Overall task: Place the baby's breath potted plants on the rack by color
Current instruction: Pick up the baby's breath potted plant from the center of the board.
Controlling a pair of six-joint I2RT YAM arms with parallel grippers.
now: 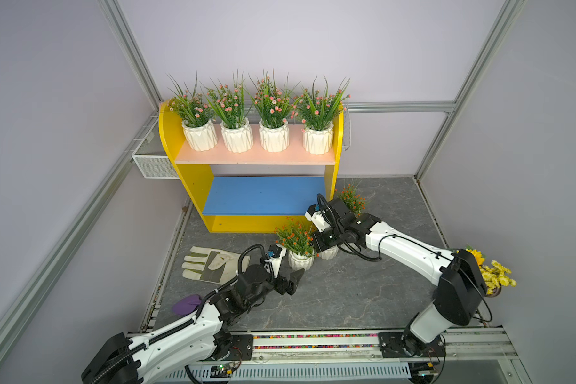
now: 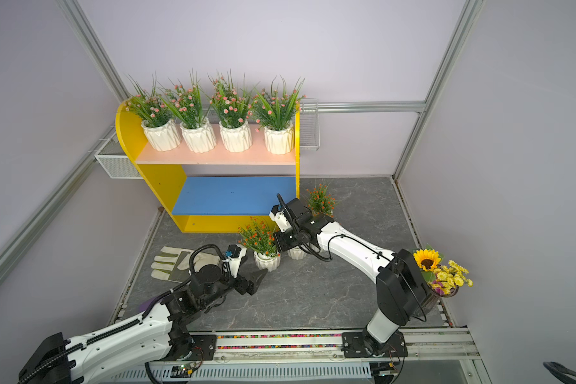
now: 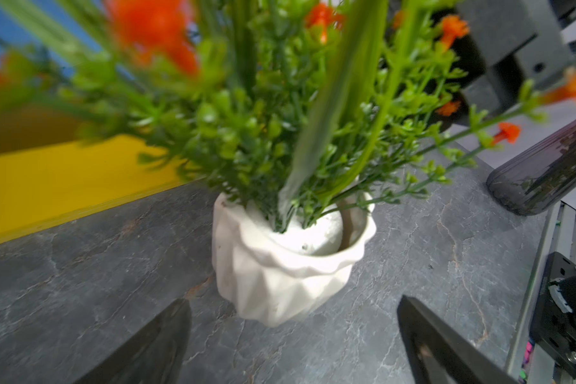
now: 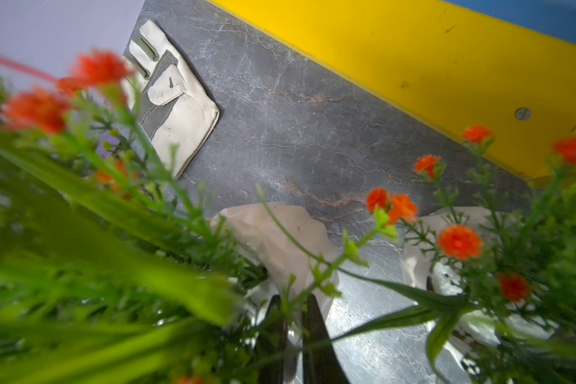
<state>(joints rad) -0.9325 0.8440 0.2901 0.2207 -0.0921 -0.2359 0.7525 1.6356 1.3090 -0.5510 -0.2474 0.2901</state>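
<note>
The enclosure had pale lilac walls framed in aluminium rail, over a dark grey marbled bench [image 1: 346, 299]. The rack [image 1: 171, 133] stood at the far edge of the bench, toward its left corner. It had rounded yellow side panels, a pale pink upper board [image 1: 246, 157] and a blue lower board [image 1: 263, 196].

Four pink plants [image 1: 236, 138] stood upright in a close row along the upper board. Each was a white faceted pot of green sprigs, long blades and tiny pink blossoms. Like pots with orange-red blossoms were on the bench.

The front plant [image 1: 300, 261] stood upright just before the rack's right front corner. In the left wrist view its pot was creased, off-white and faintly smudged. The left jaws, on the left arm [image 1: 187, 332], stood wide apart just short of that pot and did not touch it.

Another plant [image 1: 330, 253] sat just beside the front plant, on the side toward the right edge. The right arm [image 1: 409, 252] hid this other plant's foliage in both top views. In the right wrist view the right jaws were closed together on the front plant's rim. The neighbouring pot [image 4: 446, 266] with orange-red blossoms stood close by.

The rear plant [image 1: 350, 198] showed only foliage behind the right wrist, beside the rack's right panel. A pale work glove [image 1: 210, 264] lay flat near the left edge. A yellow sunflower bouquet [image 1: 496, 276] stood at the right edge.
</note>
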